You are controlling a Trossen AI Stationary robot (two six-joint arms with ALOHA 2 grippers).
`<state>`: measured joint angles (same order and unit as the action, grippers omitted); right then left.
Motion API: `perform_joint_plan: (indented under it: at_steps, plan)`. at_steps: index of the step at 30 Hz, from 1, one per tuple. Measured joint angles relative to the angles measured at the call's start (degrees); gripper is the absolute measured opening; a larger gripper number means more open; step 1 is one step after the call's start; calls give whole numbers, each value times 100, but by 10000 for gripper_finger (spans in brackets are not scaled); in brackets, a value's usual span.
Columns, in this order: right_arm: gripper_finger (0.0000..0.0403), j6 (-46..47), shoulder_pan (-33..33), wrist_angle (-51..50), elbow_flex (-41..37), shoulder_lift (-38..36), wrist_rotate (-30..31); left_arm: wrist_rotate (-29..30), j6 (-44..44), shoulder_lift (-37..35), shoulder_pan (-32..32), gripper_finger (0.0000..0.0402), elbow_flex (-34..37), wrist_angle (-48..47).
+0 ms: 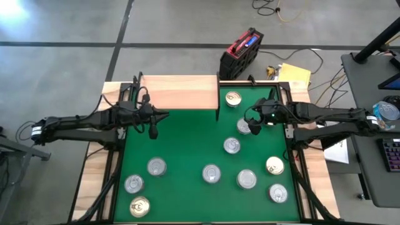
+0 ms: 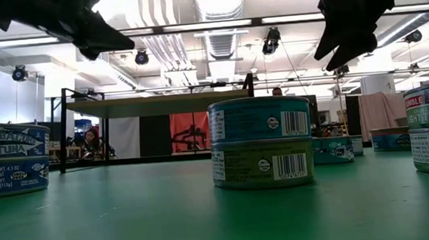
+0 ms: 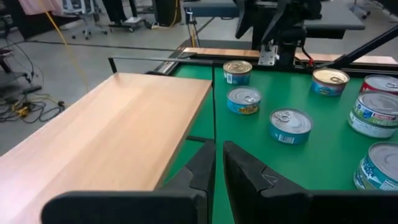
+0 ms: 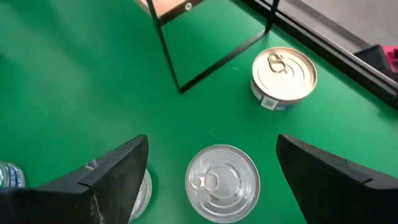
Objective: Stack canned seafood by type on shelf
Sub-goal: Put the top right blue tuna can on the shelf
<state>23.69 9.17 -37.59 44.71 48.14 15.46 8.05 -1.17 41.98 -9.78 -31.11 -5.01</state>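
— While your right gripper [image 1: 249,127] hangs over the green mat [image 1: 187,150] with its fingers spread wide, what sits beneath it?

— You have a silver-topped tin [image 4: 222,182] right below, between the fingers, untouched. A gold-topped tin [image 4: 283,78] lies near the shelf [image 1: 179,92] leg.

— And your left gripper [image 3: 217,168]?

— Its fingers are pressed together, holding nothing, hovering just beside the shelf's front edge. You see the shelf board bare; the other tins [image 1: 211,174] lie scattered across the mat, a few in stacks of two.
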Motion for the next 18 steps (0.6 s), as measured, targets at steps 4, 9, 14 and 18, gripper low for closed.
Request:
perform_joint_plan:
  at_steps: [4,9,14,18]
  plan:
    - [345,-73,-1,316,0,8,-2,-1,-118,98,0,16,0,222]
    - [345,-76,0,767,-2,6,-1,-1,-402,211,0,16,0,396]
    - [345,-187,0,1172,-4,6,105,0,-395,251,0,16,0,510]
    - [345,-125,8,1307,-8,6,145,-2,-393,239,0,16,0,602]
